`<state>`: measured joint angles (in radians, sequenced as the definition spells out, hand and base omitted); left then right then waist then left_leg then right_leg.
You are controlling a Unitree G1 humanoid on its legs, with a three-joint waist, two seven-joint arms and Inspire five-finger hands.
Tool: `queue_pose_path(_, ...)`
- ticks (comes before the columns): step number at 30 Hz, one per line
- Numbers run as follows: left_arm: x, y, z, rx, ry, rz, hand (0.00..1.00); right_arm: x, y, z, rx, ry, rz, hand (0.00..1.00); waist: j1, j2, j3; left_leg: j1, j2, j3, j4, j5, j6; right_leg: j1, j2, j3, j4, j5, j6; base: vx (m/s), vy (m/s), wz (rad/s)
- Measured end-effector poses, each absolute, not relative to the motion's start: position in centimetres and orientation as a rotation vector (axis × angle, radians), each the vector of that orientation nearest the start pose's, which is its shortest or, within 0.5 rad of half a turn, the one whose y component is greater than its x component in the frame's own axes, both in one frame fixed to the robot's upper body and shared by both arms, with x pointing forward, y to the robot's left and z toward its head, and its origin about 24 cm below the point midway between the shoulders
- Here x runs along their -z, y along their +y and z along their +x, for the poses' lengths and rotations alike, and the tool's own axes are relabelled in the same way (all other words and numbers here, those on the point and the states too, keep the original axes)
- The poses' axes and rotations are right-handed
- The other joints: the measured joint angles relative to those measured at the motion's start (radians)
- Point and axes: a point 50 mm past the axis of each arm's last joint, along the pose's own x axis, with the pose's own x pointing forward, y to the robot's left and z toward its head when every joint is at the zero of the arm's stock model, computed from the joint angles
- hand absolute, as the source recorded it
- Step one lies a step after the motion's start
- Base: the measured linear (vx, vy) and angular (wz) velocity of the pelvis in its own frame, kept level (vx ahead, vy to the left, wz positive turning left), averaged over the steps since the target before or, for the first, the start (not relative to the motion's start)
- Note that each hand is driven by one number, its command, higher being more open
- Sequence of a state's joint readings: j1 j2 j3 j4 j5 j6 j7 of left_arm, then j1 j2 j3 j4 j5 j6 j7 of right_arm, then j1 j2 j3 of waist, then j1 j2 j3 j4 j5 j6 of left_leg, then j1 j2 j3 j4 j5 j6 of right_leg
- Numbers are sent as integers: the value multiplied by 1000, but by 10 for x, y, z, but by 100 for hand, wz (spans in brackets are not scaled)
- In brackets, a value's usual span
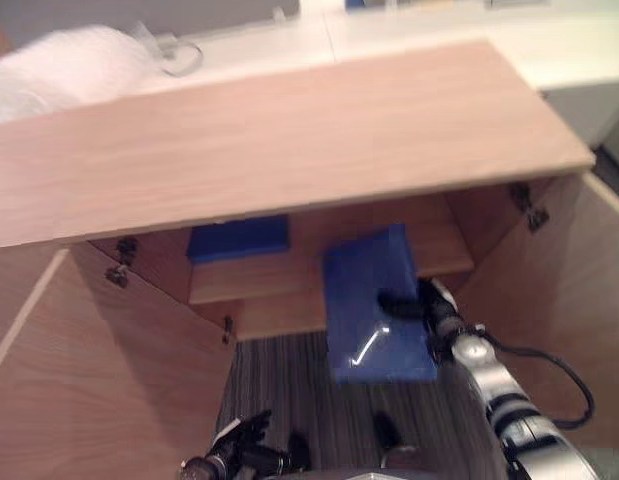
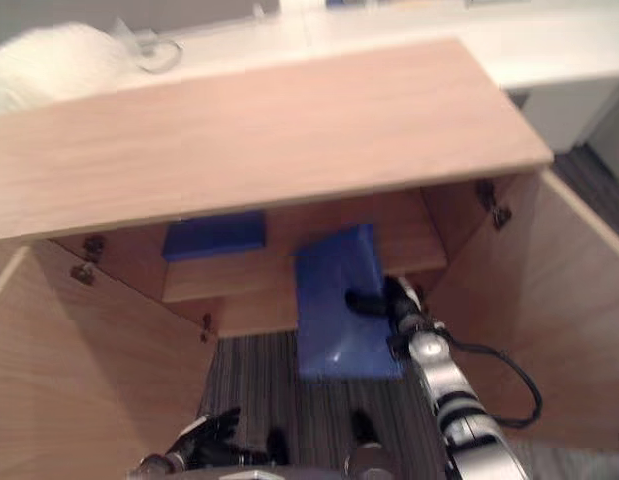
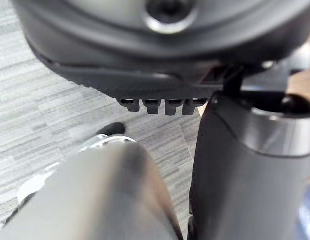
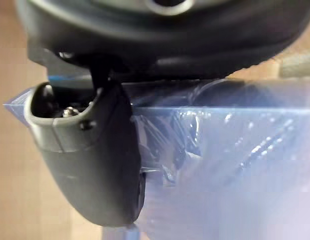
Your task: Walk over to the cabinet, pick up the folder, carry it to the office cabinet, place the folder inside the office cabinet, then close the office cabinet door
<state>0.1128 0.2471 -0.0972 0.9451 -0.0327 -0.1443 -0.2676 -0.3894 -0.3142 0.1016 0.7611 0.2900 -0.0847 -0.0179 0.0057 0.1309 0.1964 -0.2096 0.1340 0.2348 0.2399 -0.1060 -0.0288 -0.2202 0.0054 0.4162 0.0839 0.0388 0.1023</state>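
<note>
Cabinet [image 1: 289,140]: two folders [image 1: 239,238] [image 1: 374,300], one in right robot hand [image 1: 421,305].

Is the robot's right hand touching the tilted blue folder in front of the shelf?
Touching. In the right wrist view the right hand presses its thumb flat against the blue folder. The left eye view also shows the hand clasping the folder's edge.

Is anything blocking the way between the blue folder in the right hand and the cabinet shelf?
Nothing visible does. Both cabinet doors stand open, and the blue folder, held in the right hand, is at the shelf front edge. A second blue folder lies on the shelf to its left, apart.
</note>
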Motion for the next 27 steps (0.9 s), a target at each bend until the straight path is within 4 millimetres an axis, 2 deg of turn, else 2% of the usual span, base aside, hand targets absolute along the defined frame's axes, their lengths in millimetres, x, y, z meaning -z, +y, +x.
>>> queue_pose_path(2,139,219,117,154,918,74,100,-7,-217,319,122,250,55,0,14,20,37,-52,24,-4,77,-25,1,-29,13,-4,17,4,0,-165,54,-16)
queue_pose_path(3,138,218,122,126,894,47,100,-15,-218,322,147,216,139,0,34,28,56,-76,38,-3,118,-36,1,-62,19,-36,67,-20,-20,-156,14,-11)
queue_pose_path(4,136,217,125,113,880,43,100,-21,-217,324,152,191,187,0,43,30,67,-90,41,-4,138,-41,0,-88,17,-71,109,-36,-23,-185,-33,-7)
queue_pose_path(5,134,218,131,87,855,33,100,-37,-212,332,150,132,279,0,45,31,94,-123,46,-8,191,-56,0,-149,9,-133,205,-67,-22,-207,-77,7)
queue_pose_path(7,129,218,141,78,815,22,100,-67,-204,346,129,27,361,0,44,41,122,-184,51,-29,269,-76,-3,-227,19,-150,334,-117,-24,-202,-88,14)
queue_pose_path(9,123,216,150,70,767,1,100,-112,-197,365,108,-105,404,0,49,45,152,-247,63,-31,353,-102,-8,-308,25,-170,442,-154,-25,-195,-77,-4)
queue_pose_path(11,119,214,155,67,734,-27,100,-149,-197,377,113,-212,458,0,57,53,175,-291,75,-38,409,-120,-13,-356,31,-188,499,-166,-31,-161,-28,-8)
queue_pose_path(13,116,207,161,41,696,-83,100,-195,-202,385,126,-340,517,0,67,58,198,-349,79,-47,461,-141,-14,-418,31,-198,562,-181,-31,-131,-3,2)
queue_pose_path(14,116,205,162,27,690,-100,100,-206,-202,386,125,-370,527,0,67,58,202,-367,79,-50,474,-145,-16,-436,32,-200,576,-185,-31,-116,4,3)
queue_pose_path(15,115,202,167,-14,677,-141,100,-231,-204,388,122,-436,560,0,67,59,216,-406,80,-52,506,-152,-13,-477,32,-199,612,-194,-29,-78,6,1)
queue_pose_path(18,114,198,174,-77,652,-213,100,-263,-205,393,104,-488,641,0,68,59,231,-469,82,-54,586,-178,-5,-551,32,-195,704,-224,-19,-23,3,-1)
queue_pose_path(21,112,193,180,-112,629,-270,100,-285,-201,398,86,-496,743,0,76,61,243,-519,84,-56,664,-216,1,-613,32,-189,795,-260,-7,6,23,-2)
queue_pose_path(24,108,188,190,-115,601,-306,100,-299,-213,399,97,-505,783,0,96,69,249,-579,83,-70,718,-234,4,-667,27,-193,851,-281,2,-3,50,8)
queue_pose_path(27,103,185,196,-119,575,-324,100,-306,-218,401,125,-492,844,0,99,72,260,-617,67,-83,748,-240,5,-702,10,-197,893,-301,9,-33,58,21)
